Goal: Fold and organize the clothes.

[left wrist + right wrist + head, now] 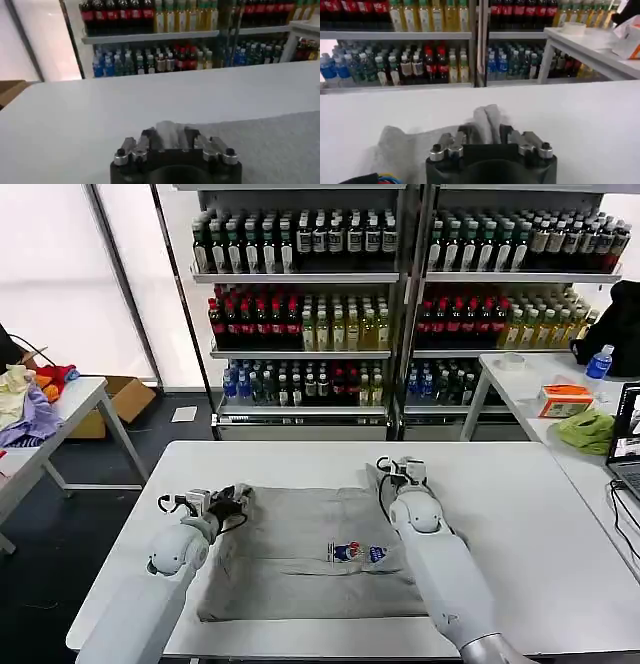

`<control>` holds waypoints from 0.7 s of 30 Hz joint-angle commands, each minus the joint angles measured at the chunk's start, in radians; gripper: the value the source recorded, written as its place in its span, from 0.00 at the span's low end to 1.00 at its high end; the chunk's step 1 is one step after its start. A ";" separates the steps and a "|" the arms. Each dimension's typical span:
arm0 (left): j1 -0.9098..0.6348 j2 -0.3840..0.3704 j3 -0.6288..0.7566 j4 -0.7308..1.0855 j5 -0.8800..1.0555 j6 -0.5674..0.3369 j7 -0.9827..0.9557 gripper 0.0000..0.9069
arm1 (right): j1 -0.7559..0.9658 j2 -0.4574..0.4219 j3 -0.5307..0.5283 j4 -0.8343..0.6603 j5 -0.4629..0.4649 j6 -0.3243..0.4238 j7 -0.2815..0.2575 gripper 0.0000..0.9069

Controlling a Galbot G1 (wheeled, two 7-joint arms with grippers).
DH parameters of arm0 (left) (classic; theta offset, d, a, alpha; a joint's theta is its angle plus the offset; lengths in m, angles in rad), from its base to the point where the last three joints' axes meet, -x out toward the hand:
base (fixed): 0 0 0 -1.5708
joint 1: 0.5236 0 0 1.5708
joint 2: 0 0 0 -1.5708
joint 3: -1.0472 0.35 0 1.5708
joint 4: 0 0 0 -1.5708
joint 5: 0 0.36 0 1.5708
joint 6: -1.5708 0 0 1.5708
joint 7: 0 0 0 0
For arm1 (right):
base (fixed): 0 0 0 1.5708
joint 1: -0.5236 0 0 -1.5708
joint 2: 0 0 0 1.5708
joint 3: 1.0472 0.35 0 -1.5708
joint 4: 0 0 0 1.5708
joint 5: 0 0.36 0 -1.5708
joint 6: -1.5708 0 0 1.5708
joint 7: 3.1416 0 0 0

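Spread flat on the white table (520,524), the light grey cotton T-shirt (300,554) has its far corners pinched in closed fingers, left gripper (236,499) and right gripper (400,473) alike.

The right arm (440,574) covers the T-shirt (300,554)'s right edge, the chest print (357,552) is too small to read, and both sleeves seem tucked out of sight.
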 commanded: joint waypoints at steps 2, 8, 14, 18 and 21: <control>0.004 0.004 -0.004 0.004 0.001 -0.010 0.008 0.00 | -0.027 0.009 0.008 0.006 -0.005 -0.002 0.003 0.00; 0.006 -0.004 -0.014 -0.010 -0.004 -0.028 0.008 0.00 | -0.031 0.018 0.015 0.035 -0.002 -0.001 0.005 0.00; 0.022 -0.001 -0.021 -0.055 0.002 -0.088 0.002 0.00 | -0.055 -0.005 0.049 0.135 -0.040 0.024 -0.023 0.00; 0.045 0.027 -0.019 -0.107 0.043 -0.134 -0.006 0.00 | -0.088 -0.028 0.074 0.237 -0.126 0.049 -0.075 0.00; 0.051 0.040 -0.038 -0.155 0.001 -0.129 -0.012 0.00 | -0.118 -0.036 0.079 0.309 -0.112 0.047 -0.066 0.00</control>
